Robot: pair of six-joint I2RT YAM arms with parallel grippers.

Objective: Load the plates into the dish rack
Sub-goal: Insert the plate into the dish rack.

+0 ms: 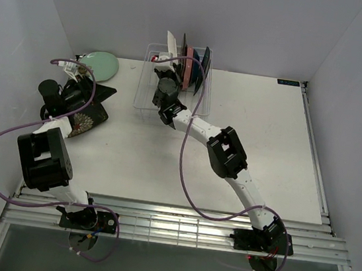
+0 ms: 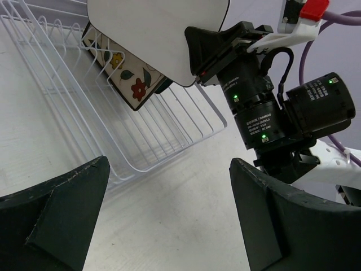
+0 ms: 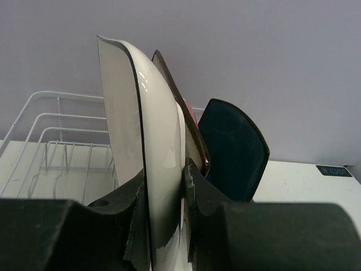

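- We see a white counter (image 1: 254,138) walled in on three sides, and it carries everything here.
- The white wire dish rack (image 1: 147,98) sits at the counter's far edge, near the middle, with several plates standing on edge in its right part.
- The right arm (image 1: 228,155) reaches diagonally from the near edge to the rack.
- The white plate (image 3: 158,141) stands upright on edge over the rack, on the left of the row. We cannot tell whether its lower edge touches the wires.
- A pale green round plate (image 1: 100,65) lies flat at the far left corner of the counter, well apart from the rack.
- A dark floral plate (image 1: 86,122) lies on the left of the counter, beside the left arm.
- A flower-patterned plate (image 2: 127,73) stands just behind the white one.
- Further along we make out a pink plate (image 1: 187,69), then a dark teal plate (image 3: 234,149).
- The right gripper (image 3: 164,197) has its jaws pinching the white plate's lower rim, one on each face.
- The left gripper (image 2: 169,169) faces the rack from the left, jaws spread wide with only bare counter between them.
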